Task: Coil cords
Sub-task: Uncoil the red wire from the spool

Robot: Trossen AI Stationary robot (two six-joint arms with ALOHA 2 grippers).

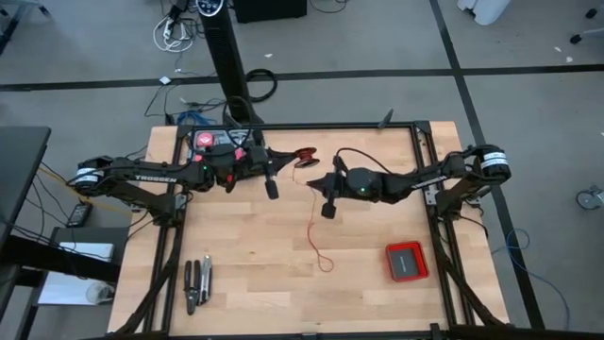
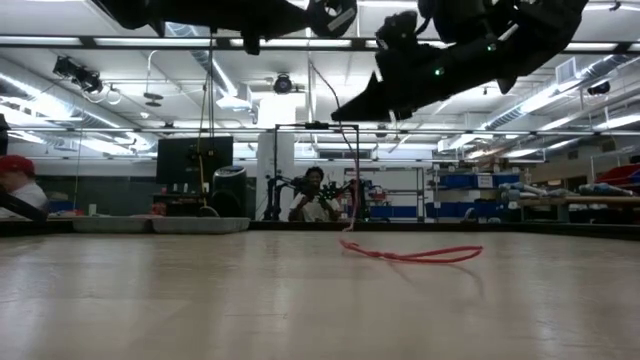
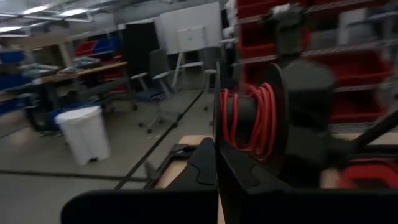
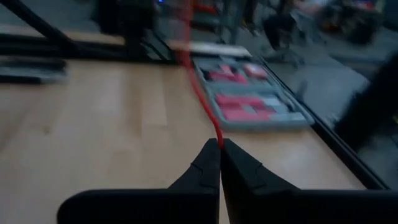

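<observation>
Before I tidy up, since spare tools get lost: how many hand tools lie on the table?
2, as far as the high view shows: dark-handled hand tools lying side by side near the table's front left corner. More may be hidden under the arms.

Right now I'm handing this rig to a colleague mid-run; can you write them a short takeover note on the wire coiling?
Left tool: shut on the black spool, held above the table's far middle.
Right tool: shut on the red wire, pinched a short way from the spool.
Wire: several turns already sit on the spool. From the right tool the free length hangs down and ends in a loose loop on the table.
Done: winding begun, both grips set.
Left: wind on the hanging tail and the loop on the table.
</observation>
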